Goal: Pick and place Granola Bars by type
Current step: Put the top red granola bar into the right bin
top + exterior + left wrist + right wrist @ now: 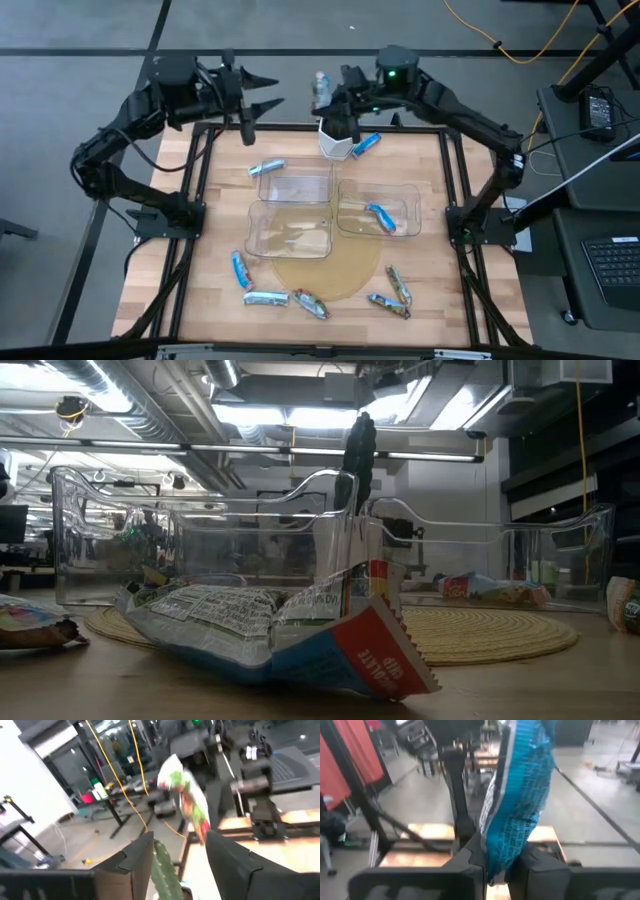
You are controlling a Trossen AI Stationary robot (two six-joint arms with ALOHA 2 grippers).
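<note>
One granola bar (517, 795), blue on one face and white, green and red on the other (182, 795), is held in the air over the table's far edge (320, 90). My right gripper (495, 855) is shut on it, reaching in from the right (330, 100). My left gripper (278, 92) stands open just left of the bar, its fingers (142, 852) short of it and touching nothing. Several more bars lie on the table, among them a silver-blue one (267, 167) and a blue one (380, 215) inside the right bin. My right gripper pinches the bar's lower end (495, 847) between its two fingers. The fingers come about level from the table's right side. The bar stands up above them, leaning a little, clear of the table.
Three clear bins (295, 185) (290, 232) (400, 195) stand mid-table, partly on a round woven mat (330, 270). A white container (335, 142) with a blue bar (366, 143) beside it sits under the grippers. Several bars lie near the front edge (265, 298) (390, 303).
</note>
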